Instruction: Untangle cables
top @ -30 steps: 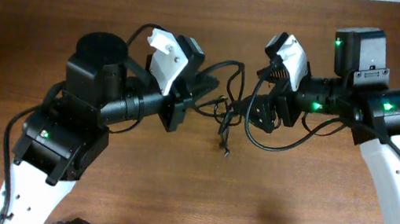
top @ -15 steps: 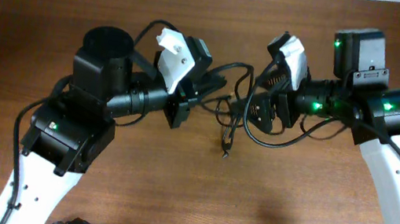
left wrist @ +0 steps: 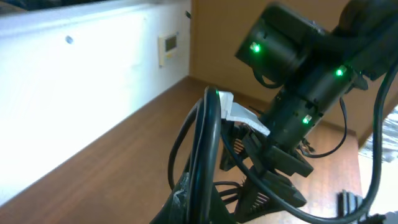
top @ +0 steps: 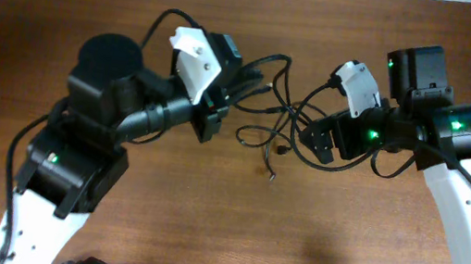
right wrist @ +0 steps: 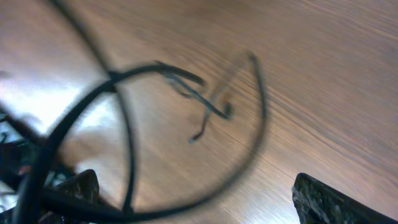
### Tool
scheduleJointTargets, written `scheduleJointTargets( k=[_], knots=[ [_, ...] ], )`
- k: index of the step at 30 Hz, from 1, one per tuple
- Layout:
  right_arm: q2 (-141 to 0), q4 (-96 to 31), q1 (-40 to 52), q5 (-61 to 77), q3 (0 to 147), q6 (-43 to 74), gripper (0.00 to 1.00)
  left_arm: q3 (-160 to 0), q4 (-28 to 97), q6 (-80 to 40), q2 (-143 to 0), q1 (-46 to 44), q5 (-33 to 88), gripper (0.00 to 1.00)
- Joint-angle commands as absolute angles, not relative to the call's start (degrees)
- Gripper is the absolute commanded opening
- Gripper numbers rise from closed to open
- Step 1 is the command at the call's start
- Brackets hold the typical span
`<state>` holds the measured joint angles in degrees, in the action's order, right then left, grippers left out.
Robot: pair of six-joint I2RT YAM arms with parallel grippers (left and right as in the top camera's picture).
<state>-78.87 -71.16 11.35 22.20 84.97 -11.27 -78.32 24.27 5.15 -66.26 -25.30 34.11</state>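
Observation:
The cables [top: 269, 135] are thin black cords in a loose tangle on the wooden table, between the two arms. My left gripper [top: 244, 86] is shut on a bundle of the cables, which runs up between its fingers in the left wrist view as the cables [left wrist: 209, 143]. Strands stretch from it toward the tangle, and one end with a small plug [top: 270, 177] trails toward the front. My right gripper [top: 316, 142] stands open just right of the tangle. In the right wrist view its fingers [right wrist: 323, 202] are far apart over the cables [right wrist: 208, 107], with a blurred thick black loop crossing in front.
The brown wooden table [top: 341, 241] fills the overhead view, with a pale edge along the back. The right arm [left wrist: 292, 93], with green lights, looms close in the left wrist view. A white wall [left wrist: 81, 81] stands beyond the table's far side.
My left gripper has drawn away toward the back, pulling its cables with it. The right gripper has shifted right. The tangle between them has stretched out wider.

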Motion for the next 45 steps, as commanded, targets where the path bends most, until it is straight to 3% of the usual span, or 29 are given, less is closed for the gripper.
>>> scheduleJointTargets(
  k=[1,9,17,21,23,27,28,29,32,36,41,45],
  knots=[
    [-79.18,-71.16,11.51,12.78,85.08,-5.98,0.99,-79.24,24.62,5.52,-61.78,-24.58,28.12,0.0],
    [-79.18,-70.5,11.51,4.86,85.08,0.12,0.99,-79.24,26.22,5.5,-58.52,-23.46,27.11,0.0],
    [-79.18,-70.54,11.51,7.27,85.08,0.08,0.99,-79.22,26.92,5.52,-59.16,-23.46,27.16,0.0],
    [-79.18,-70.19,11.51,7.27,85.08,0.08,0.99,-79.22,28.97,5.52,-60.6,-23.46,27.11,0.06],
    [-79.18,-70.04,11.57,7.29,85.08,0.1,0.99,-79.22,30.13,6.0,-61.52,-23.46,27.0,0.12],
    [-79.18,-70.08,11.57,7.29,85.08,0.08,0.99,-79.22,34.35,6.13,-64.23,-23.46,19.77,0.35],
    [-79.18,-70.08,11.57,7.27,85.08,0.08,0.99,-79.22,35.2,6.13,-64.84,-23.46,19.14,0.54],
    [-79.18,-70.08,11.57,7.27,85.08,0.08,0.99,-79.22,35.77,6.13,-65.43,-23.46,19.03,0.65],
    [-79.18,-70.08,11.57,7.27,85.08,0.08,0.99,-79.22,36.99,6.13,-66.98,-23.46,19.05,0.69],
    [-79.18,-70.08,11.57,7.27,85.08,0.05,0.99,-79.22,37.85,6.13,-67.81,-23.46,19.03,0.87],
    [-79.18,-70.06,11.62,11.62,85.08,0.08,0.99,-79.22,39.99,6.09,-67.81,-23.46,14.0,0.98],
    [-79.22,-70.06,11.62,13.1,85.06,0.08,0.99,-79.22,41.08,3.99,-67.81,-23.46,9.17,0.99]
  ],
)
